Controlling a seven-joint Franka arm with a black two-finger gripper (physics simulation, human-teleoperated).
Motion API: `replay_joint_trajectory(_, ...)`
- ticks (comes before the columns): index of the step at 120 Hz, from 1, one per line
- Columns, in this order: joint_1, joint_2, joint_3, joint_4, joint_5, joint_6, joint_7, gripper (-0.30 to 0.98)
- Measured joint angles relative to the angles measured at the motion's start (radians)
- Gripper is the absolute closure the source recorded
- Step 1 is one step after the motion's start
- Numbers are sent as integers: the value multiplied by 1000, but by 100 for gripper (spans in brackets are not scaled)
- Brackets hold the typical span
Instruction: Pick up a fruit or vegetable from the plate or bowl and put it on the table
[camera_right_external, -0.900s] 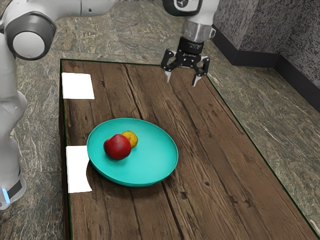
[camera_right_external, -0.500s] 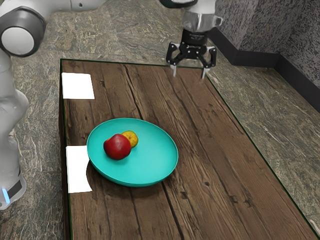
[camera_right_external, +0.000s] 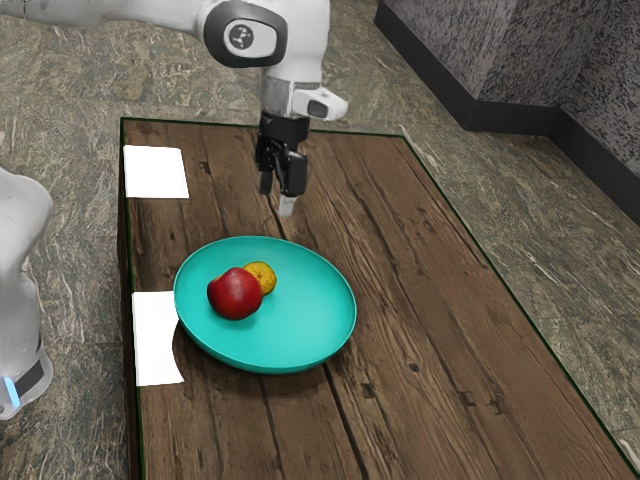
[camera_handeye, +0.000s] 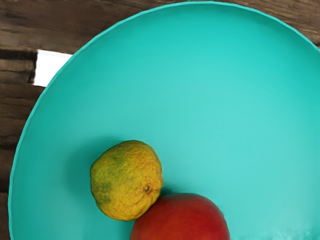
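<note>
Seen from its narrow side, the gripper (camera_right_external: 283, 193) hangs above the table just beyond the far rim of the turquoise bowl (camera_right_external: 310, 310); whether it is open cannot be told. Inside the bowl, a red fruit (camera_right_external: 235, 294) rests against a smaller yellow-orange fruit (camera_right_external: 262, 277), partly covering it in the exterior view. In the wrist view, the yellow-green citrus-like fruit (camera_handeye: 126, 180) and the red fruit (camera_handeye: 181, 220) lie side by side in the bowl (camera_handeye: 210, 100).
The wooden table (camera_right_external: 430, 350) carries one white patch (camera_right_external: 156, 172) near its far corner and another white patch (camera_right_external: 153, 340) beside the bowl. Dark-based grey walls (camera_right_external: 530, 60) stand beyond the table in the exterior view.
My hand has moved toward the exterior view's left and closer to the bowl, and has turned so that its narrow side faces that camera. The bowl and both fruits have stayed put.
</note>
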Motion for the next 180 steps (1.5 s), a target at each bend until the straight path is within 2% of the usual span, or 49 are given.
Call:
replay_joint_trajectory(41, 21, -59, -70, -185, -66, 66, 442, 0)
replay_joint_trajectory(75, 44, -115, -104, -285, -93, 74, 684, 0)
replay_joint_trajectory(112, 104, -114, -104, -319, -106, 76, 843, 0)
replay_joint_trajectory(130, 104, -111, -104, -319, -108, 78, 896, 0)
replay_joint_trajectory(180, 82, -48, -119, -315, -164, 125, 989, 0)
